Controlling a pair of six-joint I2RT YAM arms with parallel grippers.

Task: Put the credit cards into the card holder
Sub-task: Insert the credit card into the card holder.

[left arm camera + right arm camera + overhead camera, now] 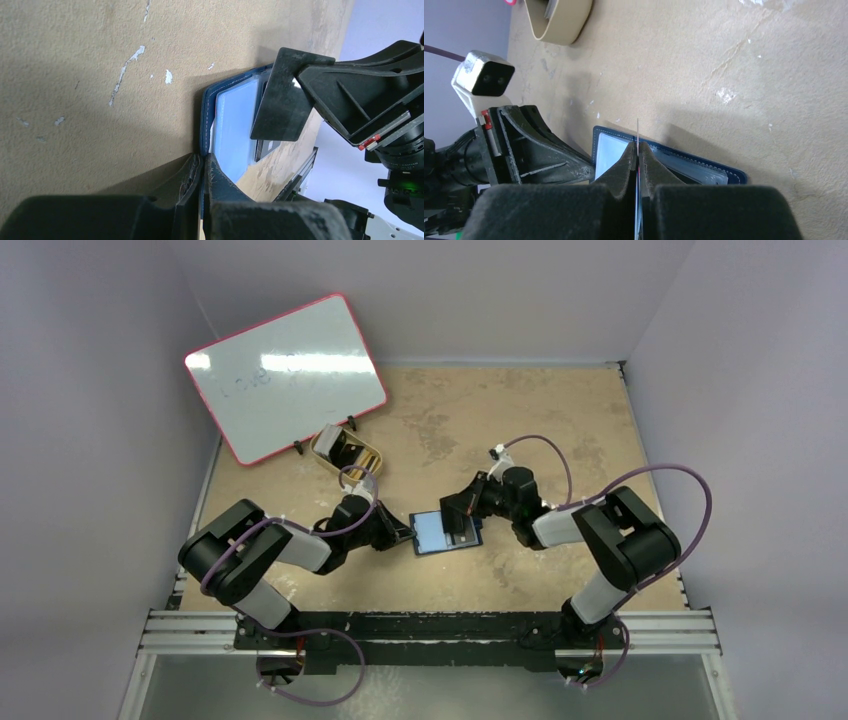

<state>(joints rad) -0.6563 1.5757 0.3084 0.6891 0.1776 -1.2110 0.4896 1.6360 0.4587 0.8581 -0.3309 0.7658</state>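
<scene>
Right gripper: jaws pressed together, clamped on one credit card. The card stands on edge and shows in the right wrist view only as a thin line poking out past the fingertips. Seen from the left wrist, it is a dark flat panel hanging from the right fingers, its lower edge down at the inner pockets of the card holder. I cannot tell whether that edge is inside a pocket or only touching it. The right arm's elbow is raised well to the right of the card holder. Its forearm runs leftward and the wrist is bent so the fingers point mostly leftward and only slightly down, over the holder's right half. Left gripper: jaws together, pinching the navy edge on the card holder's left side. The left arm's elbow is raised too, its forearm sloping down to the holder from the left. The card holder lies open on the table between the two grippers, pale blue glossy pockets facing up. A gold tin sits beyond the holder and to its left, well apart. A red-rimmed whiteboard is propped at a tilt farther back, past the tin.
</scene>
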